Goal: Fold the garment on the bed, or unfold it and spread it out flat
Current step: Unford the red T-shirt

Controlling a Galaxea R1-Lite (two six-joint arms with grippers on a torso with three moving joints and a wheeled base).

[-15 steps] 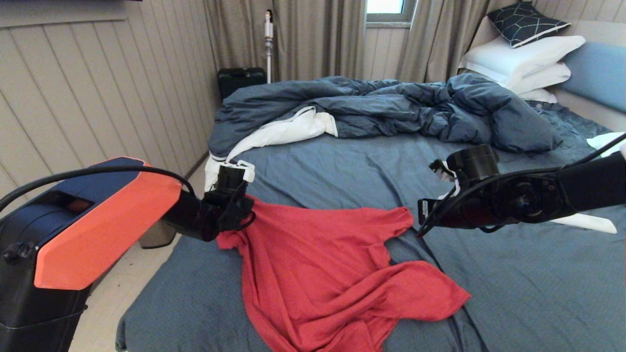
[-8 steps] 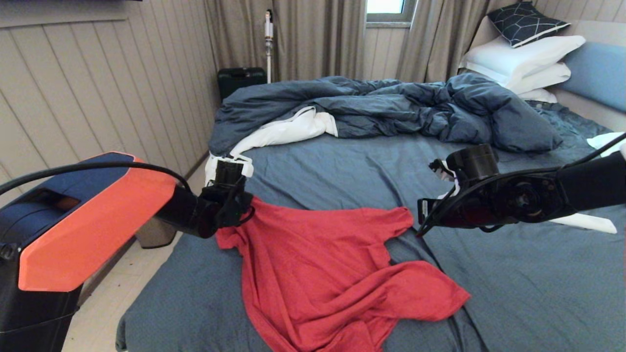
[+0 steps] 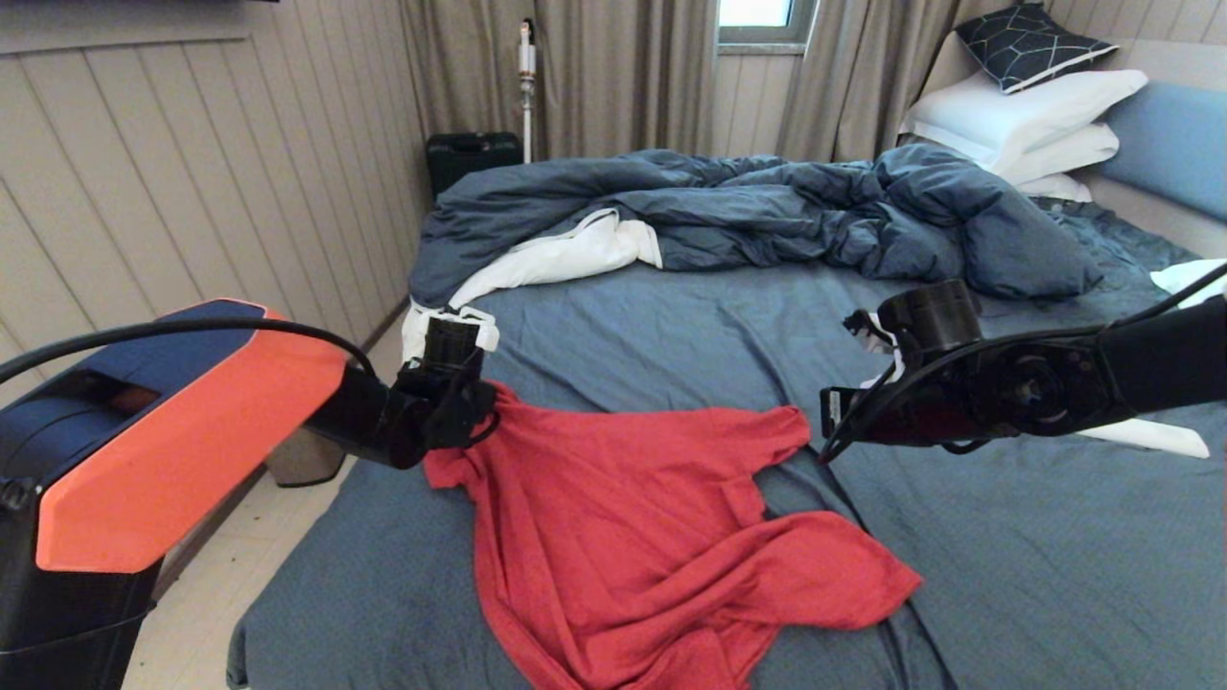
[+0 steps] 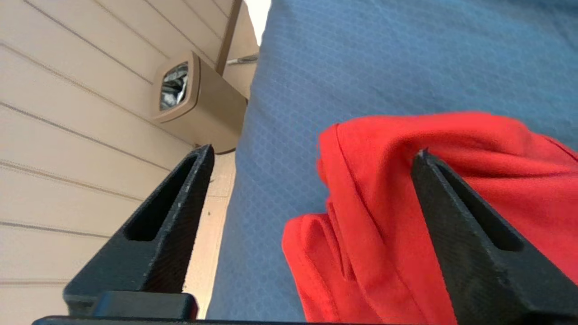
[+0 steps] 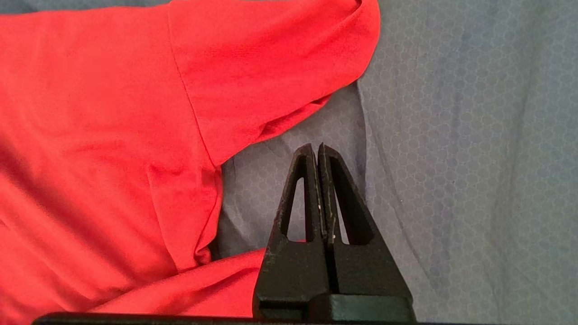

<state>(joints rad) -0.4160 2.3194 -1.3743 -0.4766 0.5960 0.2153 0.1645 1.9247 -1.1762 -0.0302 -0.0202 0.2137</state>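
The red garment [image 3: 623, 517] lies rumpled and partly spread on the near half of the bed [image 3: 671, 326], both sleeves pointing out to the sides. No print shows. My left gripper [image 3: 460, 422] hovers at the garment's left sleeve [image 4: 384, 216], near the bed's left edge. In the left wrist view this gripper [image 4: 314, 150] stands wide open, the bunched sleeve lying loose between the fingers and nearer one fingertip [image 4: 424, 158]. My right gripper [image 3: 832, 426] hangs over the bare sheet just right of the right sleeve [image 5: 271, 58]. In its own wrist view it [image 5: 316, 146] is shut and empty.
A rumpled dark blue duvet [image 3: 767, 211] covers the far half of the bed, with stacked white pillows [image 3: 1026, 115] at the far right. A panelled wall runs along the left, with a beige bin [image 4: 194, 104] on the floor by the bed and a black case [image 3: 470, 158] further back.
My left gripper has opened and let go of the left sleeve, which stays where it was on the sheet. The right arm has not moved.
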